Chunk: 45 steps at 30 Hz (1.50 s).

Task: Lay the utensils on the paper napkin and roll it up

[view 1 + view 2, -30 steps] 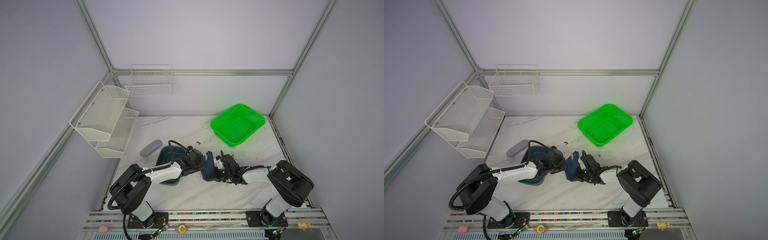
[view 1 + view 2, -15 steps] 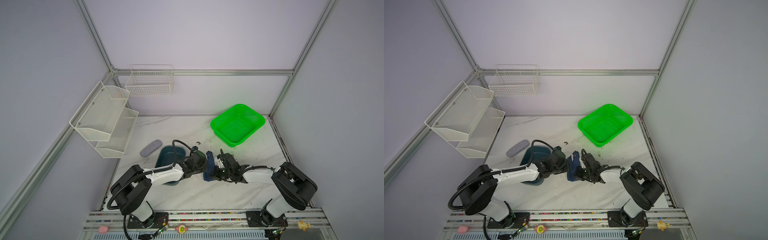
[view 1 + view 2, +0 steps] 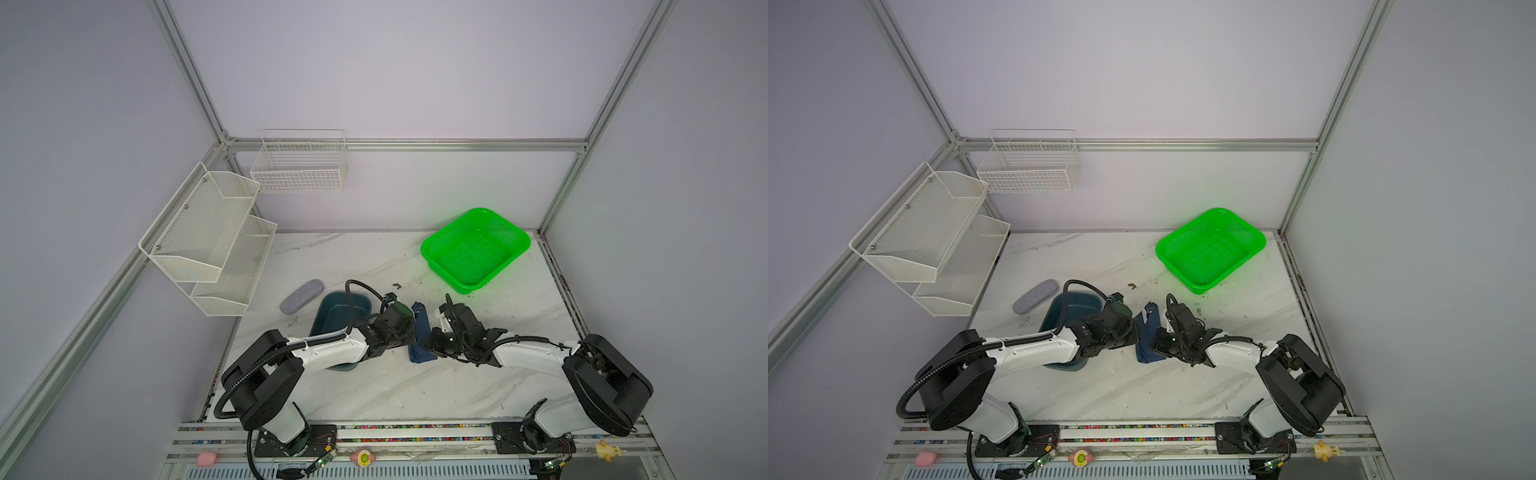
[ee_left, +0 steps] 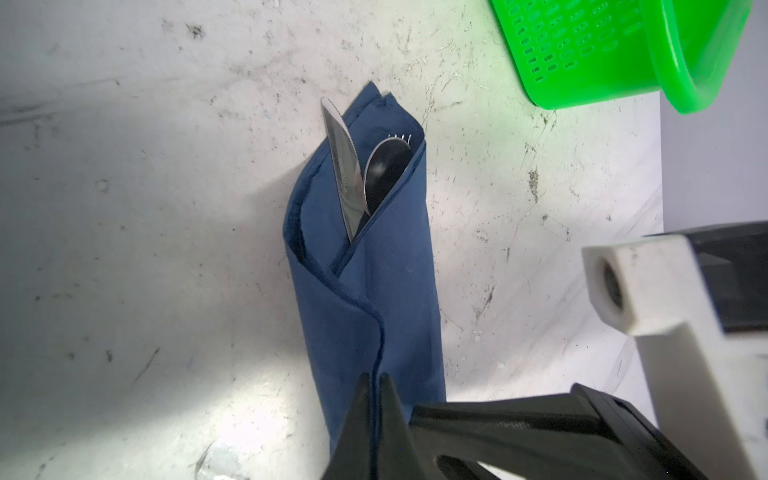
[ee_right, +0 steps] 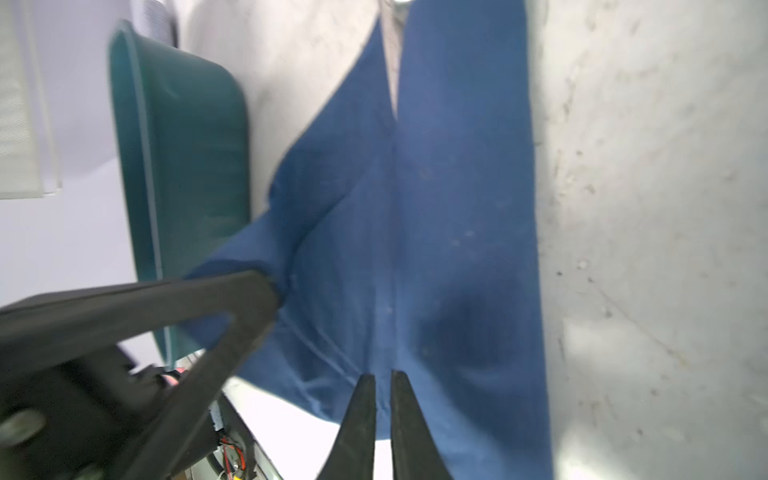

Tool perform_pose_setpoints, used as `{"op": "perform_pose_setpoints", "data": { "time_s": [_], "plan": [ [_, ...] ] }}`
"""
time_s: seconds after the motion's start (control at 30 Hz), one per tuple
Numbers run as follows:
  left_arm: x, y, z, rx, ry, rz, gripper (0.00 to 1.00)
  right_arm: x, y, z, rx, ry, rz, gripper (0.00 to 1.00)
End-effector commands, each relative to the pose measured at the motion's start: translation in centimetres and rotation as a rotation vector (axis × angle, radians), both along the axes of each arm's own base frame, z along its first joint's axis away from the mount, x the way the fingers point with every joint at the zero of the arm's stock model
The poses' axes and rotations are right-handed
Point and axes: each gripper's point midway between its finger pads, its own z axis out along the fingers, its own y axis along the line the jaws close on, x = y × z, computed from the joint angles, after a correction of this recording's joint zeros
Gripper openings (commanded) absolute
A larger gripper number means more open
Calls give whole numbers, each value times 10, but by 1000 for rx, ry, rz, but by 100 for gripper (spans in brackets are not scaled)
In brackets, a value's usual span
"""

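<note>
L claw [image 4: 374, 380] clamped on napkin [image 4: 399, 299] hem. One navy napkin, rolled into a tube, lies mid-tabletop [image 3: 415, 386] btwn both claws; 1 knife [image 4: 343, 166], 1 spoon [image 4: 386, 166], 1 fork [image 4: 400, 136] (tines only) poke from its open end. R claw [image 5: 382, 376] nearly together over the roll; grip unclear.

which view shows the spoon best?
Left wrist: the spoon sticks clearly out of the rolled napkin, beside the knife. Right wrist shows mostly napkin, blurred; both top views are too small to tell it.

The napkin [image 4: 365, 299] is navy, utensils [image 4: 347, 174] silver, basket [image 4: 582, 54] green.
</note>
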Motion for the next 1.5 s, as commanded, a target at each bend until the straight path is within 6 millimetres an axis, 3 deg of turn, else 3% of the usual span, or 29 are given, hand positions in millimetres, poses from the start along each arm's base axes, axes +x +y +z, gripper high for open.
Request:
{"op": "perform_pose_setpoints", "data": {
  "time_s": [0.0, 0.27, 0.53, 0.73, 0.87, 1.17, 1.3, 1.47],
  "plan": [
    [19, -27, 48, -85, -87, -21, 5, -4, 0, -9, -13, 22, 31, 12],
    [19, -43, 56, -116, -58, -65, 5, -7, -7, -23, -48, 41, 20, 11],
    [28, -59, 63, -139, -50, -68, 5, -11, -9, -22, -34, 44, 12, 11],
    [27, -63, 50, -119, 6, -72, 5, -10, -7, -19, -22, 40, 10, 10],
    [28, -72, 55, -140, -14, -102, 5, -6, -2, -15, -3, 30, 16, 9],
    [27, -65, 49, -111, -13, -102, 5, -1, -1, -4, 25, 18, 11, 9],
    [27, -61, 47, -88, -15, -94, 5, 0, -9, 8, 41, -17, 8, 9],
    [28, -62, 50, -86, -24, -104, 5, 1, -24, 7, 39, -26, -10, 9]
  ]
}}
